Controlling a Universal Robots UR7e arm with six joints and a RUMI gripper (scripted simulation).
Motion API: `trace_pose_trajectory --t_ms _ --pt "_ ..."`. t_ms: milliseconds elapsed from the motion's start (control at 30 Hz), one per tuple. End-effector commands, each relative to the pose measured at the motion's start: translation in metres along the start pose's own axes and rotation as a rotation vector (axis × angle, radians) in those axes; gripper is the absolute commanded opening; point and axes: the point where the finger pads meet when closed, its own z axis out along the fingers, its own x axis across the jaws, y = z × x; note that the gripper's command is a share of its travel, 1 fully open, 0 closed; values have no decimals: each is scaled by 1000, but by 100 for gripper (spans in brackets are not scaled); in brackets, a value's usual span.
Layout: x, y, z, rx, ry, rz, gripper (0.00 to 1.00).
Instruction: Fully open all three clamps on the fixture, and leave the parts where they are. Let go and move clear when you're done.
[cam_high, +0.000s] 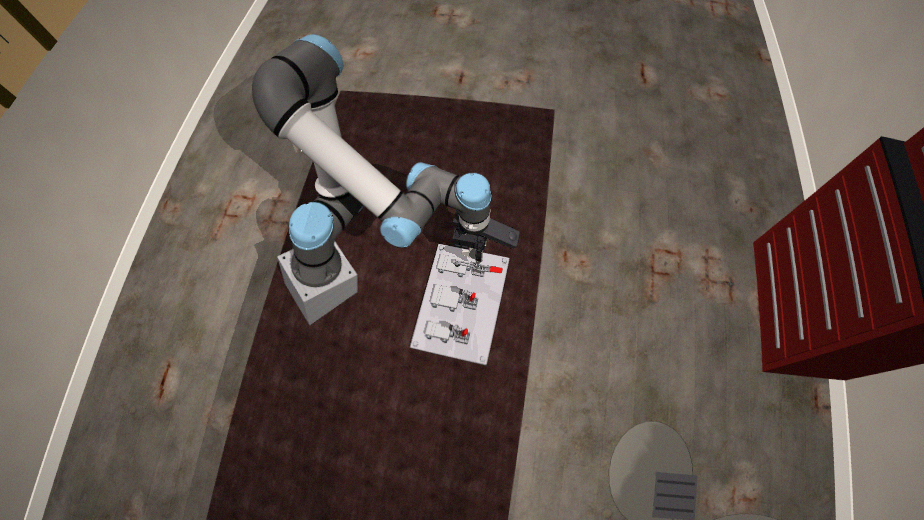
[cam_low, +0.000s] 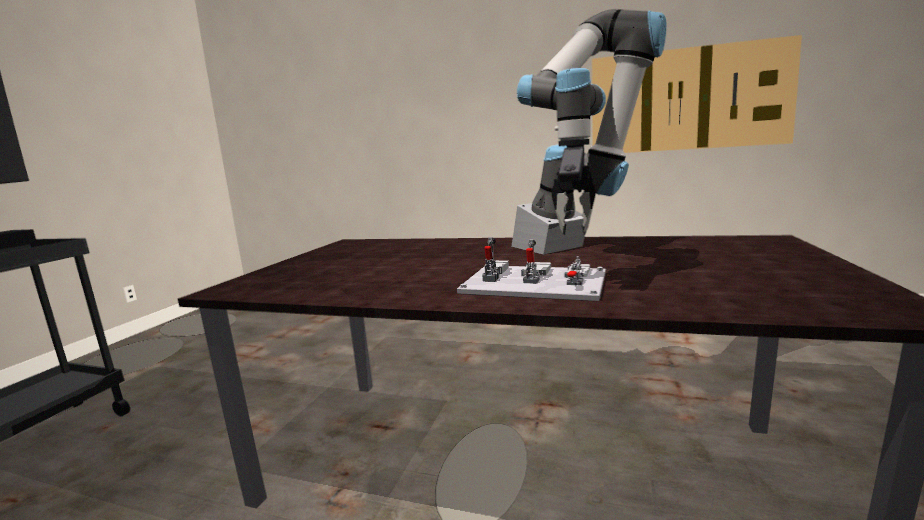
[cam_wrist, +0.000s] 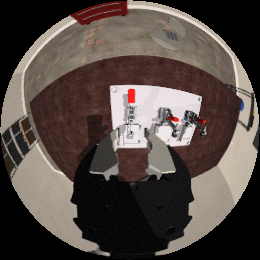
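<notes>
A white rectangular fixture plate (cam_high: 491, 310) lies flat near the middle of the dark wood-grain desk (cam_high: 362, 400), carrying three small metal toggle clamps: two with red handles (cam_low: 488, 250) upright, the third with its handle (cam_high: 495, 269) lying flat toward the plate's edge. The gripper (cam_low: 572, 219) hangs above that end, its grey wedge-shaped fingers partly spread, holding nothing.

Even, soft light fills the room; the arm (cam_low: 585, 61) casts a dark shadow on the table (cam_low: 743, 271) beside the gripper (cam_low: 572, 210). The wrist view bends strongly at its round rim, slightly blurred.
</notes>
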Motion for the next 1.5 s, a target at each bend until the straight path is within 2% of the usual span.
trace_pose_trajectory --t_ms 0,567,1200,1467 --pt "0 -7 0 1 0 0 28" --pt "0 -41 0 1 0 0 28" --pt "0 -46 2 1 0 0 28" --pt "0 -46 22 1 0 0 28"
